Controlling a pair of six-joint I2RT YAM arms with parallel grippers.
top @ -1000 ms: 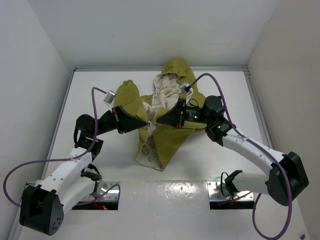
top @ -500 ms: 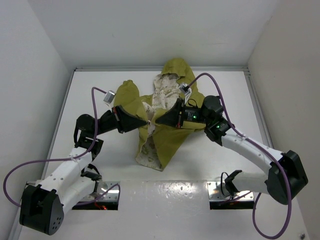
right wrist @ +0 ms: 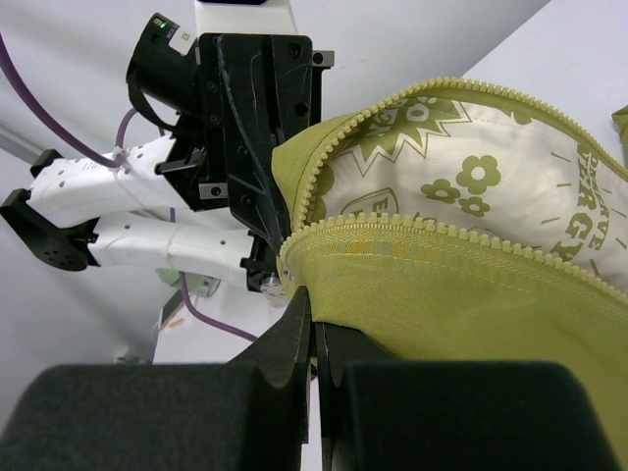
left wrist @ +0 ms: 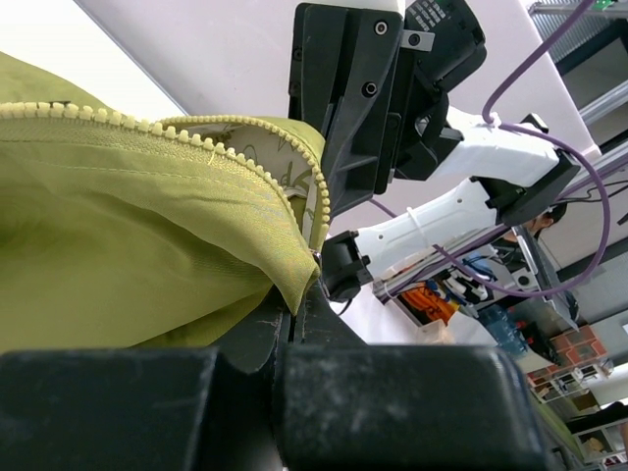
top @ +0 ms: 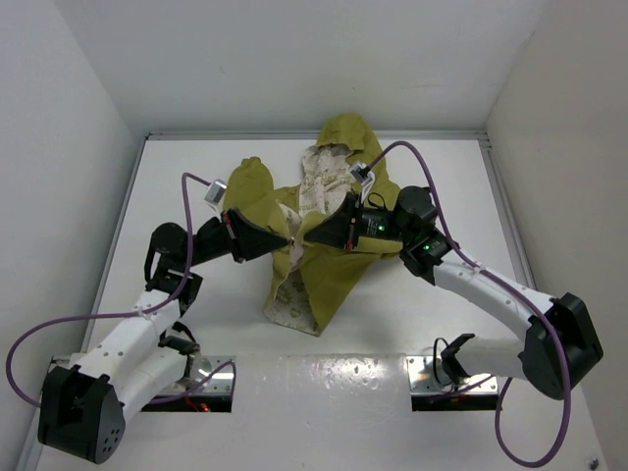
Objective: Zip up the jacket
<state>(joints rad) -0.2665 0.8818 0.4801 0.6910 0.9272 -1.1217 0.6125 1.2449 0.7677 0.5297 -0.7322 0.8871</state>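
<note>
Almost nothing has moved: left tool [top: 289,241] and right tool [top: 307,238] remain clamped shut on the jacket [top: 339,275] by its opposite zipper edges [left wrist: 147,125], teeth unjoined, zipping entirely outstanding.

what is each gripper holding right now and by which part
Both are shut on the jacket: the left gripper and the right gripper each pinch a zipper-toothed front edge, fingertips nearly meeting.
</note>
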